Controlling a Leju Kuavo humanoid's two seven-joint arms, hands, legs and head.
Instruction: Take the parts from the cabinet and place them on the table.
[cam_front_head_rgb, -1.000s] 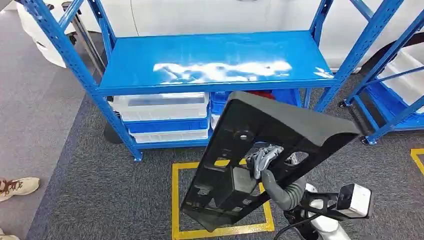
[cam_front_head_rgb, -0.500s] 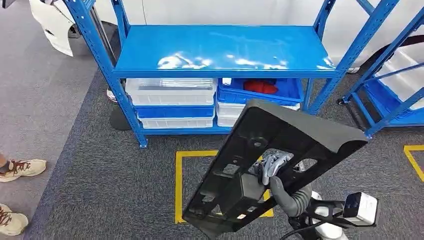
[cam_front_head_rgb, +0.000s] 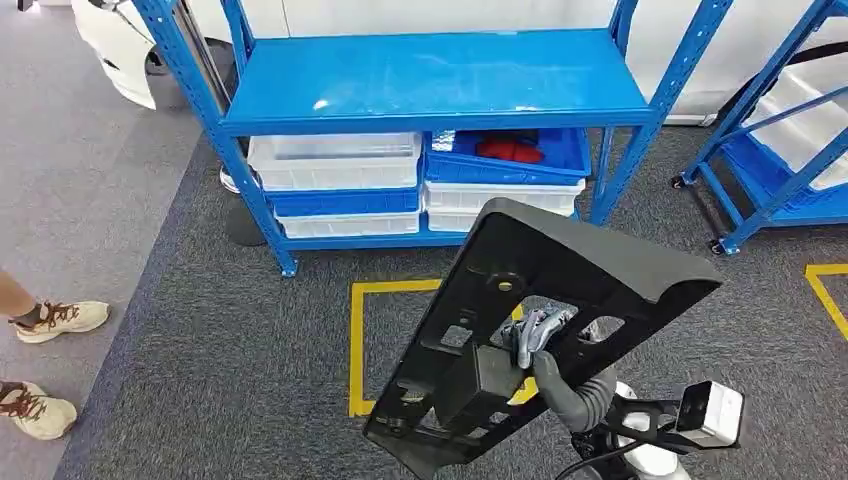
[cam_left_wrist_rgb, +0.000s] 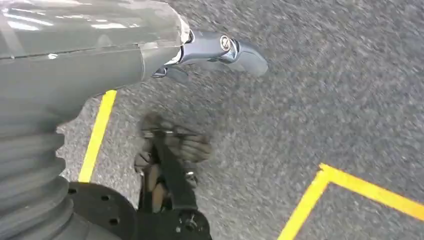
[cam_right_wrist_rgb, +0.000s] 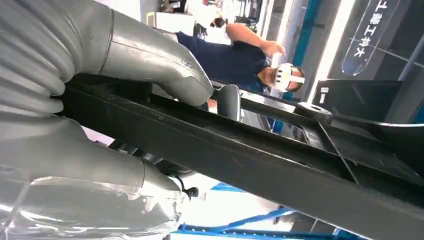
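My right hand (cam_front_head_rgb: 537, 332) grips the black part (cam_front_head_rgb: 545, 330), tilted in the air over the yellow floor square (cam_front_head_rgb: 357, 345), clear of the blue rack (cam_front_head_rgb: 430, 80). Left hand (cam_left_wrist_rgb: 220, 50) hangs over carpet; it is empty. Pickup looks done; carry and placing remain, no table seen.

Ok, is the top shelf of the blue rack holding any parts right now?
No, the top shelf of the blue rack is bare; the black part is in the right hand.
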